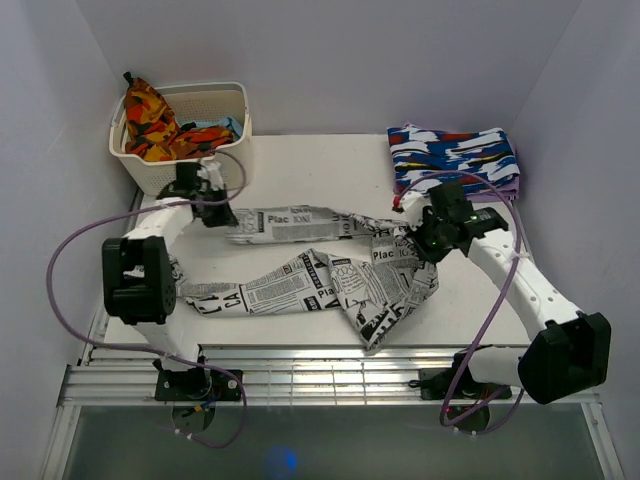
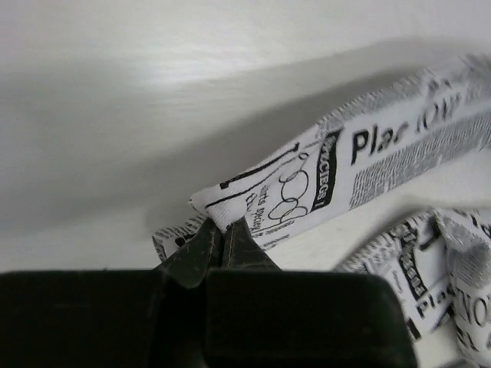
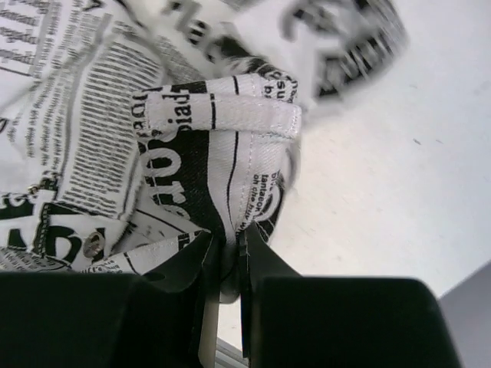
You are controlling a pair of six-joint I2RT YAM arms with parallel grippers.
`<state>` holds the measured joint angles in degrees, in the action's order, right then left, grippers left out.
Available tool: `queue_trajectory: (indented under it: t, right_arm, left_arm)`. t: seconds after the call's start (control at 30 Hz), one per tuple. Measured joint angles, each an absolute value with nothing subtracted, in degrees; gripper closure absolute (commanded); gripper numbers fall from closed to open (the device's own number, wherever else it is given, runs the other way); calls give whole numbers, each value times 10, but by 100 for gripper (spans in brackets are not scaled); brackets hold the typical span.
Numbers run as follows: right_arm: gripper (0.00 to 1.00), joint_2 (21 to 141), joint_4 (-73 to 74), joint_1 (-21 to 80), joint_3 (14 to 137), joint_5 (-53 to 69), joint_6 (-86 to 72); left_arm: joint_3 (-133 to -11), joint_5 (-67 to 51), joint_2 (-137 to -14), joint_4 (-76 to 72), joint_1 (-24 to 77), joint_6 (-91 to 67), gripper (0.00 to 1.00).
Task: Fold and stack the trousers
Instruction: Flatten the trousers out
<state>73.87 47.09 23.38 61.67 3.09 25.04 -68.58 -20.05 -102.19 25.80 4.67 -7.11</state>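
Note:
The newspaper-print trousers [image 1: 320, 270] lie spread across the white table, one leg running toward the back left, the other toward the front left. My left gripper [image 1: 222, 212] is shut on the hem of the back leg; in the left wrist view my left gripper [image 2: 224, 230] pinches the hem of the trousers [image 2: 307, 180]. My right gripper [image 1: 418, 238] is shut on the waist end at the right; in the right wrist view my right gripper [image 3: 230, 244] clamps the waistband of the trousers [image 3: 222, 115].
A white basket [image 1: 205, 100] at the back left holds an orange-red-yellow cloth [image 1: 150, 120]. A folded blue-white-red garment [image 1: 455, 155] lies at the back right. The table's front edge [image 1: 320, 350] runs just before the trousers.

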Motion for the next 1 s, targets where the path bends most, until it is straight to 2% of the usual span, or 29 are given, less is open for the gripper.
queue_trajectory:
  t: [0.13,0.27,0.43,0.67,0.83,1.0]
  right_arm:
    - [92,705,463,142,615,43,297]
    - [92,706,457,76,613,70,349]
    - [92,761,427,2,613,90,399]
    - [92,902,411,-69,677,107,437]
    - [92,909,408,-121,708,141,465]
    - [92,897,408,-128,707,165,493]
  left_arm:
    - [-685,-182,-919,268,-119,-28,100]
    - [-679,-164,-832,285,-220,28,100]
    - [-664,-167,-803,298,-274,84,100]
    - [-671,-157,-835,288,-320,120,100]
    - [-733,-152,-902,299,-366,120,100]
    - [-740,-150,-912,312,-377,114,100]
